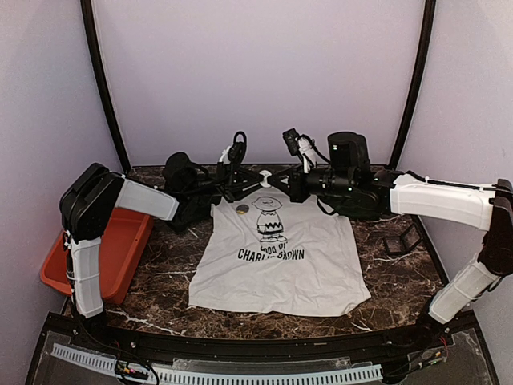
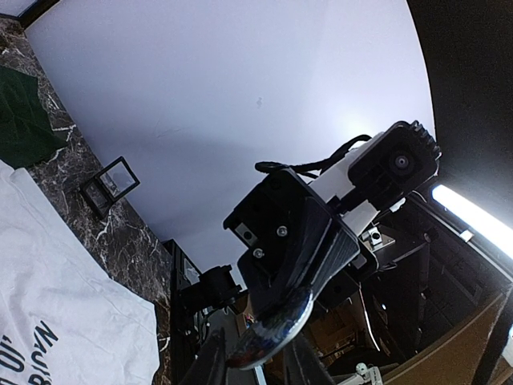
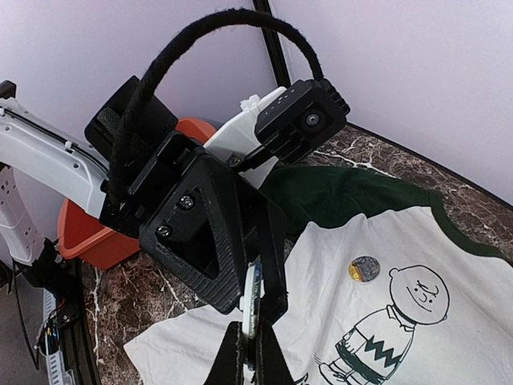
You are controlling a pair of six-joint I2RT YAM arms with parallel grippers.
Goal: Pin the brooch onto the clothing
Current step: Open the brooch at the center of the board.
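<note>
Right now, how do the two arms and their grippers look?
The left arm and right arm have white link covers and black joints. The left gripper and right gripper are black wedges with screws, each with a black camera and cable.

orange bin (image 1: 120,245) at the marble table's (image 1: 401,281) left edge — small black stand (image 1: 401,239) on its right.

Left claw (image 1: 253,180), right claw (image 1: 280,183) block shirt (image 1: 280,277) far edge; near half open; orange bin (image 1: 120,249) left, stand (image 1: 401,241) right.

White T-shirt (image 1: 317,277), green sleeves (image 3: 337,196)
</note>
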